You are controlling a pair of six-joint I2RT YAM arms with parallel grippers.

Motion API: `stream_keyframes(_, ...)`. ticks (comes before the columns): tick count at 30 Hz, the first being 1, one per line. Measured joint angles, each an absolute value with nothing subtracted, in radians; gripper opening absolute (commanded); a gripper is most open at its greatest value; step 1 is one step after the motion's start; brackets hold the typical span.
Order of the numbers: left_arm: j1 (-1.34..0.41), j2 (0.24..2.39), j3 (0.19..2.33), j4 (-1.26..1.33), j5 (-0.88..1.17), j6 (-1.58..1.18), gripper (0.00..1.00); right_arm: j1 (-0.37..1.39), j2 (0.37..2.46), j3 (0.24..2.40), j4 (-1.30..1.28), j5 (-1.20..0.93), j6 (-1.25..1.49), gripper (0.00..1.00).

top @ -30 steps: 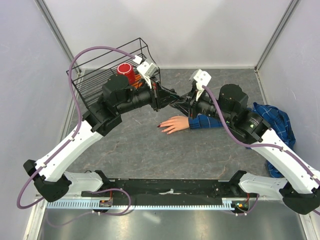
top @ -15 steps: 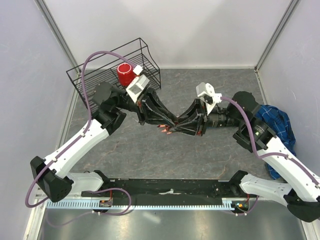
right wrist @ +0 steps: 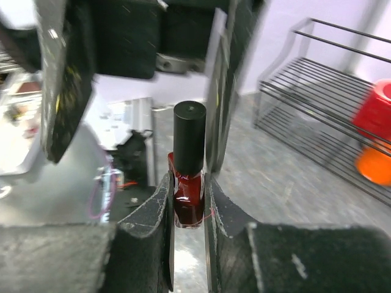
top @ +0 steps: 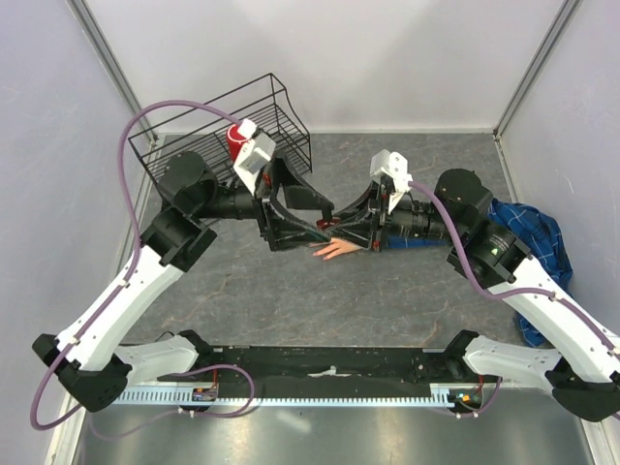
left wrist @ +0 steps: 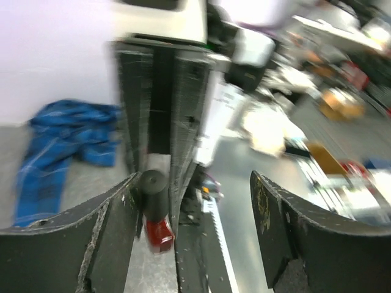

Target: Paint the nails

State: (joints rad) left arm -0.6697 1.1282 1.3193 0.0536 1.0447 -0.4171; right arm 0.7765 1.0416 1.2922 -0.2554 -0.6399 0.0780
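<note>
Black wire basket (top: 189,145) with red cup (top: 234,138) at far left; blue plaid cloth (top: 538,228) at right

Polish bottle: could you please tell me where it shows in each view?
Top external: cannot be made out, hidden at the tip of the right gripper.
Left wrist: bottle low, left of centre.
Right wrist: centre, clamped upright.
Shared landmark: the right gripper, which holds it.

The left arm (top: 126,300) and right arm (top: 557,320) share white shell links and black joint housings. A purple cable (top: 129,140) runs along each to a white camera block (top: 254,153) behind the gripper. The left gripper (left wrist: 194,183) has black, curved fingers (left wrist: 91,244) with pale scratches and yellowish flecks. The right gripper (right wrist: 188,183) has similarly scuffed fingers (right wrist: 146,232).
</note>
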Motion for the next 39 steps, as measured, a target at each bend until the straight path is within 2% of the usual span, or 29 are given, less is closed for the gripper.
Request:
stream_keyframes(3, -0.661, 1.108, 1.351, -0.054, 0.86, -0.405, 0.71, 0.776, 1.042, 1.303, -0.299, -0.537, 0.045, 0.0)
stream_keyframes(5, -0.658, 1.114, 1.383, -0.111, 0.744, -0.407, 0.61, 0.776, 1.043, 1.304, -0.323, -0.465, 0.023, 0.0)
stream_keyframes(8, -0.657, 1.127, 1.404, -0.162, 0.599, -0.418, 0.54, 0.776, 1.045, 1.305, -0.336, -0.415, 0.011, 0.0)
stream_keyframes(13, -0.685, 1.163, 1.416, -0.208, 0.466, -0.427, 0.52, 0.775, 1.048, 1.306, -0.365, -0.342, -0.001, 0.0)
stream_keyframes(17, -0.714, 1.191, 1.441, -0.22, 0.439, -0.429, 0.59, 0.775, 1.048, 1.306, -0.375, -0.319, -0.006, 0.0)
stream_keyframes(20, -0.738, 1.199, 1.445, -0.223, 0.432, -0.429, 0.58, 0.775, 1.048, 1.306, -0.375, -0.312, -0.006, 0.0)
stream_keyframes(24, -0.778, 1.205, 1.445, -0.231, 0.419, -0.428, 0.44, 0.775, 1.048, 1.306, -0.374, -0.305, -0.006, 0.0)
stream_keyframes(25, -0.784, 1.205, 1.445, -0.233, 0.418, -0.429, 0.37, 0.775, 1.048, 1.306, -0.374, -0.303, -0.006, 0.0)
stream_keyframes(30, -0.794, 1.205, 1.445, -0.238, 0.389, -0.421, 0.29, 0.777, 1.047, 1.31, -0.374, -0.299, -0.005, 0.0)
stream_keyframes(34, -0.794, 1.209, 1.445, -0.231, 0.4, -0.412, 0.04, 0.777, 1.042, 1.311, -0.377, -0.297, 0.015, 0.0)
stream_keyframes(39, -0.77, 1.229, 1.428, -0.14, 0.54, -0.398, 0.02, 0.774, 1.017, 1.306, -0.376, -0.314, 0.058, 0.0)
